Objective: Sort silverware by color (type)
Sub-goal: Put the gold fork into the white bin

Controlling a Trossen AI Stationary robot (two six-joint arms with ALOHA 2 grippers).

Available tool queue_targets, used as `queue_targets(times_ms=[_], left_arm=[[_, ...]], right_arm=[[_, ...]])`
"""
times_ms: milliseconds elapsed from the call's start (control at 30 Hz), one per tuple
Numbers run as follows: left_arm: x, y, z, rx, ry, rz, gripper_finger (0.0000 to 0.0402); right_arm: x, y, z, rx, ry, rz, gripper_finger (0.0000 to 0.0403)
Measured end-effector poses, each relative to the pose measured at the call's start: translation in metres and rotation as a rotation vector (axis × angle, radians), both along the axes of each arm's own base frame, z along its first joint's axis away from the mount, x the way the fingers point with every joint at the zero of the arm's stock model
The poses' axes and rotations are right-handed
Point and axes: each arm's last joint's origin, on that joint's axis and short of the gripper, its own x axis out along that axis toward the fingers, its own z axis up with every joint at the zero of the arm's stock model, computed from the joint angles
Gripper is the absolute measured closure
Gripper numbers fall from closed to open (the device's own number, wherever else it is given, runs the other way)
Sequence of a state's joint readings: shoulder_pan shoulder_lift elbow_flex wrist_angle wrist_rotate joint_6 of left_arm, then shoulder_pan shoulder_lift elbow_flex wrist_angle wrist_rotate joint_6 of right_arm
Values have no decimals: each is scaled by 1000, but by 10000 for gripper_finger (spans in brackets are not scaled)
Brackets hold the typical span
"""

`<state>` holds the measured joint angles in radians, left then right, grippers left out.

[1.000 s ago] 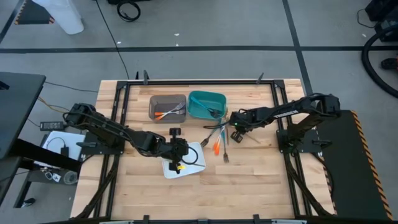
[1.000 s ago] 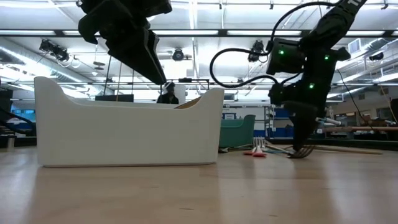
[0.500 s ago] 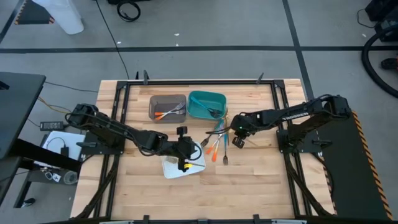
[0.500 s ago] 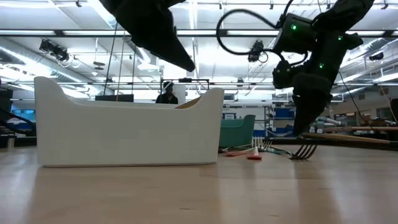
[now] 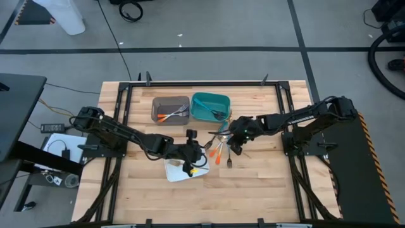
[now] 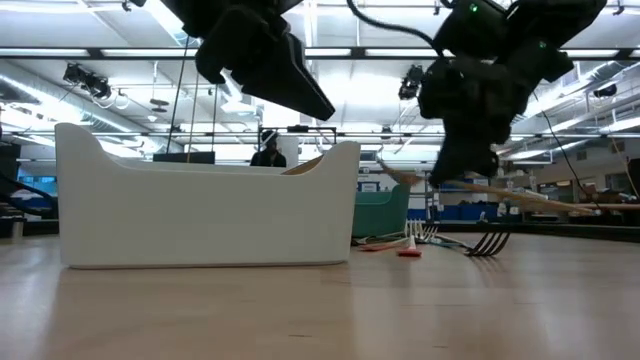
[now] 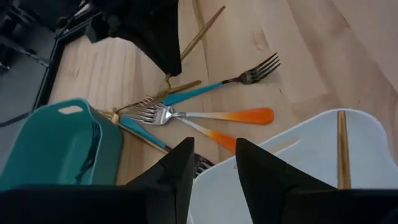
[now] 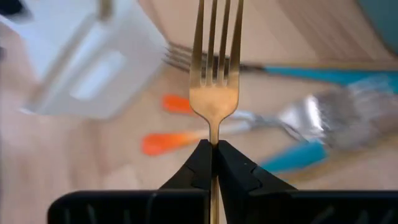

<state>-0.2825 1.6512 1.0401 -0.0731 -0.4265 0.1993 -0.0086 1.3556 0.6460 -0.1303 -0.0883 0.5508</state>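
Note:
My right gripper (image 5: 234, 147) is shut on a gold fork (image 8: 215, 74) and holds it above the loose silverware (image 5: 219, 147). That pile of orange-handled and teal-handled forks (image 7: 205, 115) lies on the table between the two arms. My left gripper (image 7: 214, 177) stands open over the right rim of the white tray (image 5: 179, 171), with nothing between its fingers. A gold piece (image 7: 342, 149) lies flat inside the tray. One dark fork's head sticks out of the pile, on its near side. My right gripper pinches the gold fork's neck (image 8: 213, 138), just behind the head, between its two fingertips. The fingers lie along the fork and slant down from the table's right. The tines stick out ahead of them. The fork is lifted clear of the table, its handle (image 6: 560, 203) running back under the gripper.
A grey bin (image 5: 170, 109) holds orange-handled pieces and a teal bin (image 5: 211, 106) holds teal ones; both stand at the far middle of the table. Bare wood lies toward the near edge. The arms' black frame rails run along the table's sides.
My right gripper has risen with the gold fork, lifting it off the table, and has gone toward the near left, closer to the tray. My left gripper has slid toward the table's right, across the tray to its right rim.

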Motion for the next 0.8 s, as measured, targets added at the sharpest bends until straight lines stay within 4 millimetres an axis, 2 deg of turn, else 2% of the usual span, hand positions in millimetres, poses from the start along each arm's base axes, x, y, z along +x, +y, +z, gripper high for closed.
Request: queue_targets(times_ms=[167,333,633,800], left_arm=[[1,-1,2,27,-17,-27,274],[3,-2,5,9,-54,-21,270],[9,-3,18,38,-88,-45,215],[11,-4,23,91,-87,-75,205]], right_arm=[[9,3,9,38,-128,34,384],[13,6,14,60,-186,26,384],[23,15,35,54,-236,32,384],[26,17,34,51,-211,27,384]])
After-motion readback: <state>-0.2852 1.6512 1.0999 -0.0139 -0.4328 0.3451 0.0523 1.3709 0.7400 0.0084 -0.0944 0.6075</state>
